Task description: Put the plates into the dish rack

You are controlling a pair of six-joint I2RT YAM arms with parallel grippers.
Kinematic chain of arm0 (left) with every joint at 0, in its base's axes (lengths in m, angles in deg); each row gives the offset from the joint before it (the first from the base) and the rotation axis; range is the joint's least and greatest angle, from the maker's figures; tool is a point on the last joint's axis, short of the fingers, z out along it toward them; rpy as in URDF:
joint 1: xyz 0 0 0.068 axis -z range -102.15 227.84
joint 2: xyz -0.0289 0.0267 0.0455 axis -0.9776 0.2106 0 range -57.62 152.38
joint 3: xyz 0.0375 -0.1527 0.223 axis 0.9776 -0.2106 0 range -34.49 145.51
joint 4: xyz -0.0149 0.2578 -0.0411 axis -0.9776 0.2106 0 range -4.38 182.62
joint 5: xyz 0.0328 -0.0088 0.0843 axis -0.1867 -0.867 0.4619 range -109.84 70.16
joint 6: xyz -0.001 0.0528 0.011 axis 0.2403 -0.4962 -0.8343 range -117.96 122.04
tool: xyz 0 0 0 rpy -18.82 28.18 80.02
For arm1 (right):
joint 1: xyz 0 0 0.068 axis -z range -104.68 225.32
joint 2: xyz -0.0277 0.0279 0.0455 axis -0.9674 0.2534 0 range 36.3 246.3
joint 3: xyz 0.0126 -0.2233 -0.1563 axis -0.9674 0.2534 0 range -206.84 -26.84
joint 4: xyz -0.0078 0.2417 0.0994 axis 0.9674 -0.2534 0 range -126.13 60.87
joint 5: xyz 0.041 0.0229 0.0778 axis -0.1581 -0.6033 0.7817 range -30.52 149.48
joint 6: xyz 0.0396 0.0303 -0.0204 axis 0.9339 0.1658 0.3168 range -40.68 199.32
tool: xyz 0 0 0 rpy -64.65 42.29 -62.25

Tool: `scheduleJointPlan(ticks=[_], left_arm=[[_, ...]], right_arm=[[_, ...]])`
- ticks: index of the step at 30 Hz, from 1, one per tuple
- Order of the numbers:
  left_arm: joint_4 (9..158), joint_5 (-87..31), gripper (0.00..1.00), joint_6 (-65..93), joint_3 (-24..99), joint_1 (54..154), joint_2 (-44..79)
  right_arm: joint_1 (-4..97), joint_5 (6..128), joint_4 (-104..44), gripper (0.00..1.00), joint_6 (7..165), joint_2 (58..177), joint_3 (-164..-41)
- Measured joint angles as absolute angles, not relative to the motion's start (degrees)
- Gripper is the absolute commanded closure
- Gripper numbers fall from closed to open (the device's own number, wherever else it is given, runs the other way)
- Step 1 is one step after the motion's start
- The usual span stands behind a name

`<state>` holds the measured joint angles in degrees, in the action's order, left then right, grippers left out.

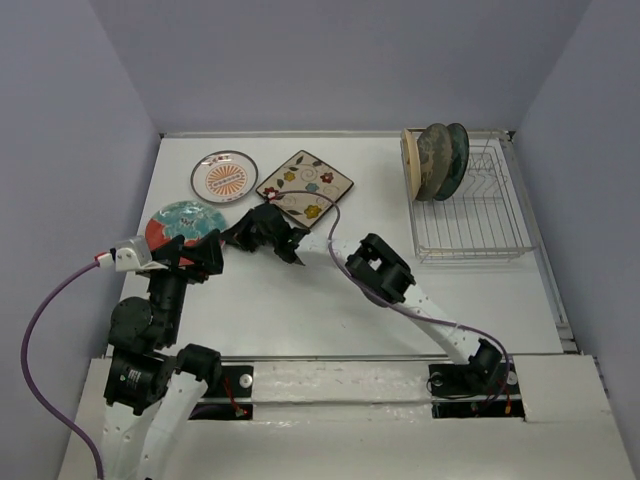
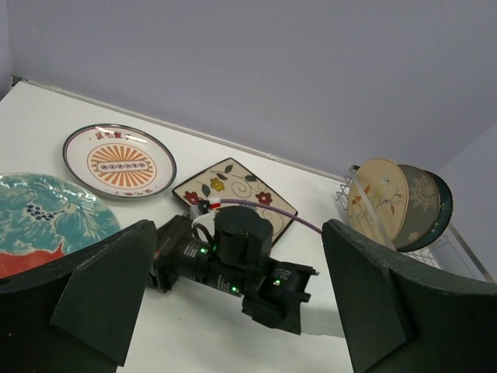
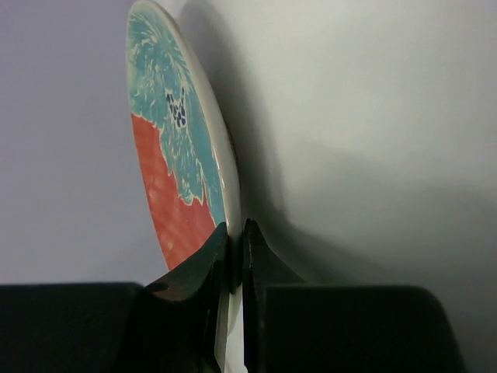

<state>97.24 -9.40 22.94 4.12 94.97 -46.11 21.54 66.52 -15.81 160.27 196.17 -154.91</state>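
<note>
The dish rack sits at the back right of the white surface. Three plates stand on edge in the far end of the dish rack. They are packed close together: the cream bird plate, then the grey tree plate, then the dark teal plate.

The other three plates are far to the left of the dish rack. The square flower plate is the closest one to the dish rack and lies flat. The orange sunburst plate lies flat just past it. The teal-and-red plate is the farthest from the dish rack.

The right arm reaches all the way across, away from the dish rack. The right pincer is squeezed tight on the rim of the teal-and-red plate, one finger on top and one finger under it. I cannot tell if the plate is off the surface.

The left pincer is wide open and has nothing in it. It hangs by the teal-and-red plate, far from the dish rack, and it points level toward the back wall.
</note>
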Motion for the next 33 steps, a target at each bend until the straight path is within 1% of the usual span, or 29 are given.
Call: scheduleJointPlan(ticks=[4, 11, 13, 14, 15, 17, 20, 24, 25, 26, 27, 28, 30, 33], left_arm=[[97.24, -9.95, 0.01, 22.92, 4.1, 94.99, -46.11], [97.24, -10.76, 0.01, 22.94, 4.1, 94.99, -46.11], [97.24, -10.91, 0.01, 22.94, 4.1, 94.99, -46.11], [97.24, -11.02, 0.01, 22.94, 4.1, 94.99, -46.11], [97.24, -11.11, 0.01, 22.92, 4.1, 94.99, -46.11], [97.21, -11.26, 0.01, 22.94, 4.1, 94.99, -46.11], [97.24, -11.43, 0.01, 22.94, 4.1, 94.99, -46.11], [97.24, -11.48, 0.01, 22.94, 4.1, 94.99, -46.11], [97.24, -11.48, 0.01, 22.94, 4.1, 94.99, -46.11], [97.24, -11.46, 0.01, 22.92, 4.1, 94.99, -46.11], [97.24, -11.48, 0.01, 22.94, 4.1, 94.99, -46.11], [97.24, -11.48, 0.01, 22.94, 4.1, 94.99, -46.11], [97.24, -11.48, 0.01, 22.92, 4.1, 94.99, -46.13], [97.24, -11.48, 0.01, 22.92, 4.1, 94.99, -46.18]], right_arm=[[21.15, 62.9, -13.52, 0.93, 152.18, 181.9, -133.56], [20.91, 58.13, -9.73, 0.92, 143.37, 162.66, -105.87], [20.89, 57.54, -7.66, 0.8, 141.91, 157.48, -97.36], [20.89, 57.26, -7.44, 0.74, 141.56, 155.95, -95.57], [20.86, 56.95, -7.09, 0.64, 140.88, 153.46, -92.08], [20.86, 56.64, -6.67, 0.57, 139.04, 150.21, -87.0], [20.95, 57.23, -5.23, 0.53, 137.82, 149.66, -84.23], [21.02, 58.87, -2.87, 0.51, 137.62, 150.07, -84.01], [21.13, 59.53, -2.11, 0.53, 137.8, 150.4, -83.99], [21.28, 60.12, -1.43, 0.57, 137.99, 150.77, -83.99], [21.5, 61.08, -0.38, 0.63, 138.21, 151.21, -84.01], [21.74, 61.89, 0.36, 0.77, 138.3, 151.67, -84.01], [22.57, 64.12, 2.16, 0.93, 139.81, 153.29, -84.01], [23.71, 67.07, 5.74, 0.93, 143.35, 155.32, -83.84]])
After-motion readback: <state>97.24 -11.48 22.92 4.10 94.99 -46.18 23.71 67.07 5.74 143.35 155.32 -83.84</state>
